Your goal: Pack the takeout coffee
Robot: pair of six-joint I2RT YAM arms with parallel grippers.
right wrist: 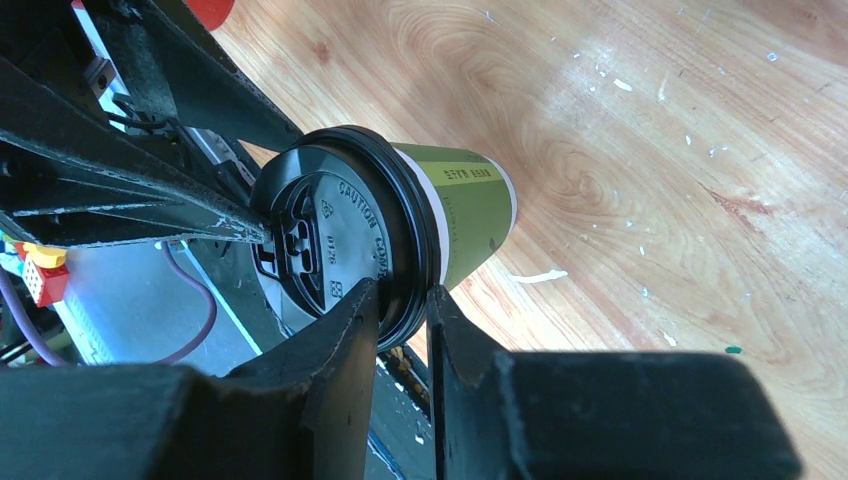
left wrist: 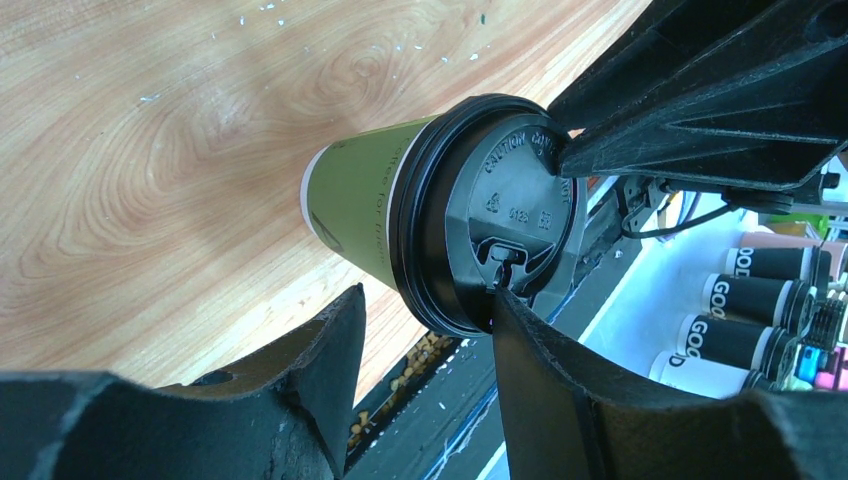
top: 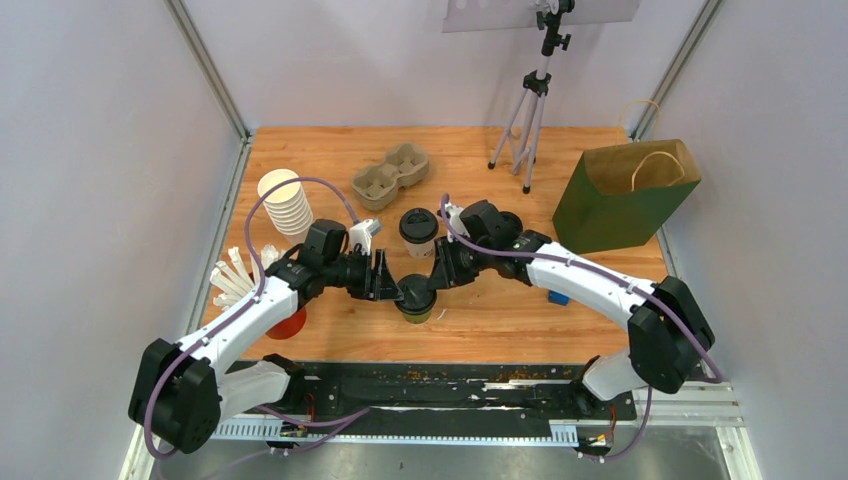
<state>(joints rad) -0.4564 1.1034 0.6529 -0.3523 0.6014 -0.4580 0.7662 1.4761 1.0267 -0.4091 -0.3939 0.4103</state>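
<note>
While the olive-green cup (top: 416,299) stands upright near the 6 o'clock edge of the wooden table (top: 500,320), both arms meet at it. We see the left gripper (top: 397,288) at its 9 o'clock side. Its claw is about half open. The edge of the cup's black lid (left wrist: 500,215) lies between the fingers. One finger touches the top of the lid, and the other finger (left wrist: 320,350) stays apart from the green wall, so nothing is held.

The right gripper (right wrist: 403,296) comes from 2 o'clock. Its claw is nearly closed and pinches the rim of the lid, one finger on the top face and one on the outer side.

The white cup (top: 418,228), also with a black lid, stands free at 12 o'clock of the green one. From the white cup we find the pulp cup carrier (top: 390,175) at 11 o'clock, the green paper bag (top: 620,200) at 3 o'clock and the stack of lidless white cups (top: 286,202) at 9 o'clock.
</note>
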